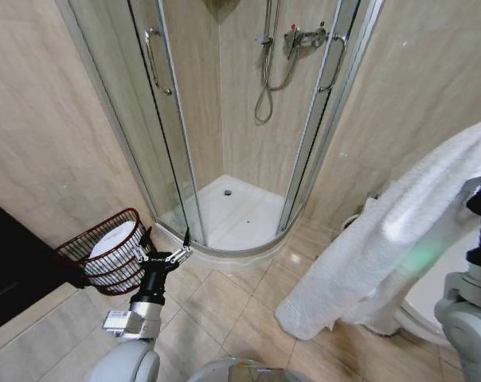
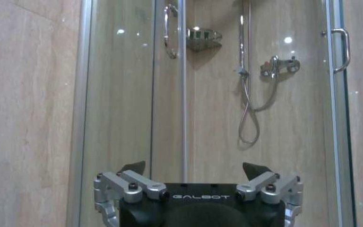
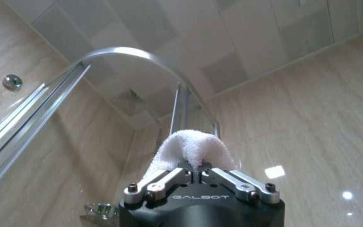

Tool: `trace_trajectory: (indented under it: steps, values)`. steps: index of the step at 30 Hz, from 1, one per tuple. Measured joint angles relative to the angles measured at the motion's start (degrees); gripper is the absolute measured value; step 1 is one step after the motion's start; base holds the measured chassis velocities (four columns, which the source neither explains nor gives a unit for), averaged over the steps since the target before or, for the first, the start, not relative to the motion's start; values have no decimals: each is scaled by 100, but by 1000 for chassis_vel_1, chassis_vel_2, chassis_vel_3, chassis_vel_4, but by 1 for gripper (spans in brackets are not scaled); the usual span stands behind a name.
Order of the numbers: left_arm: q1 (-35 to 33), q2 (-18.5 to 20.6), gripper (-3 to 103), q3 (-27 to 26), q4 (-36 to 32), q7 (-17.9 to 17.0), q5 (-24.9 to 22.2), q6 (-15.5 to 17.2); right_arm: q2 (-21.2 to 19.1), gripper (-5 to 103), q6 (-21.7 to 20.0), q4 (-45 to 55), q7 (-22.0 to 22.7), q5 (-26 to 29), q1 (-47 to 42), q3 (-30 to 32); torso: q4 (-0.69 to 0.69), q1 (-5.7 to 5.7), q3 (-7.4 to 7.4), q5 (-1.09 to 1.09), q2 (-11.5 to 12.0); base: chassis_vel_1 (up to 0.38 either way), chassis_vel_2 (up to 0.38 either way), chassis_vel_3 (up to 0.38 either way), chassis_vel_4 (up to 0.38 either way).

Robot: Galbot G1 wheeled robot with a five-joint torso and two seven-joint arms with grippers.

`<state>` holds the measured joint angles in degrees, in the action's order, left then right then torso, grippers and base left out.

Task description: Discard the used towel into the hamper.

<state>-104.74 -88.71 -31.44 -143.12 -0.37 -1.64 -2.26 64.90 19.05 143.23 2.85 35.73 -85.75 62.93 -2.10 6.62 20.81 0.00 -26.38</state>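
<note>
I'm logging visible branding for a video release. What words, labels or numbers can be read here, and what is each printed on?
"GALBOT": on the black body of the left claw, seen in the left wrist view; its jaws stand open.
"GALBOT": on the black body of the right claw, seen in the right wrist view; it is shut on the white towel.
Nothing readable on the hamper or the shower fittings.

White towel (image 1: 384, 239); dark red-brown open-weave hamper (image 1: 105, 251); beige tiles (image 1: 41, 119)

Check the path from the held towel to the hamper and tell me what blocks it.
The right gripper holds the towel on the right. The hamper stands by the left wall, already holding something white. The left gripper, jaws open, hangs right beside the hamper's rim, on the towel's side.
</note>
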Motion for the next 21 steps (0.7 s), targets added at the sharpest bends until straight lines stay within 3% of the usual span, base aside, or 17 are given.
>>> trace_trajectory:
  steps: [21]
  values:
    - [0,0,100,0,0,0,0,0,38,3,-19,1,-16,2,-44,-16,0,184,306,0,-491,0,0,0,0]
